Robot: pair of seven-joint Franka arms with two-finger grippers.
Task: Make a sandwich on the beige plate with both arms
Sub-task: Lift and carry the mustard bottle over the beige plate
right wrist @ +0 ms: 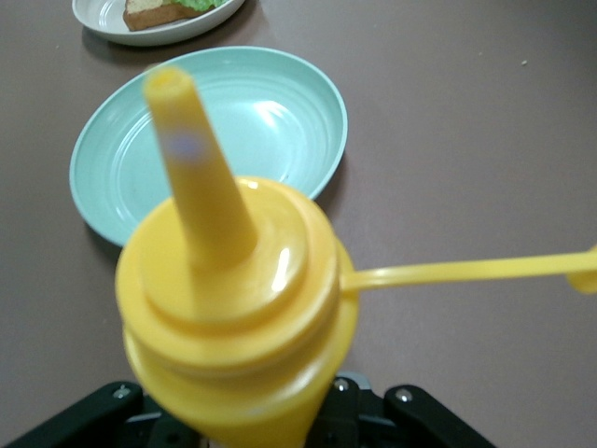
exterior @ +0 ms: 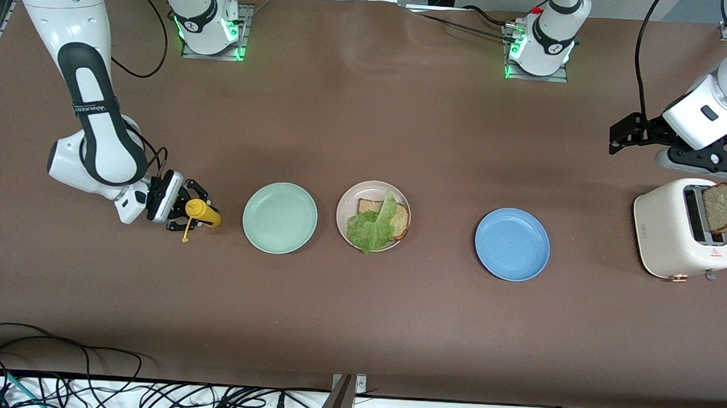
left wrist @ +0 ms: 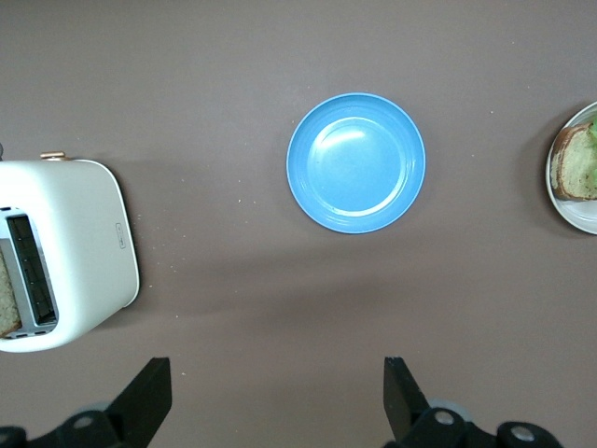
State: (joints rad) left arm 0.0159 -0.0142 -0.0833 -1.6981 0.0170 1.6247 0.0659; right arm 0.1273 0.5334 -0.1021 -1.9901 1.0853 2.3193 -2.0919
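Note:
The beige plate sits mid-table with one brown toast slice on it and a green lettuce leaf lying over that slice. A second toast slice sticks up from the white toaster at the left arm's end. My left gripper hangs open and empty over the table beside the toaster. At the right arm's end, my right gripper is low and tilted, its fingers clasping a yellow squeeze bottle whose nozzle points up; its fingertips are hidden by the bottle.
A mint-green plate lies between the bottle and the beige plate. A blue plate lies between the beige plate and the toaster. The bottle's cap strap sticks out sideways. Cables run along the table edge nearest the front camera.

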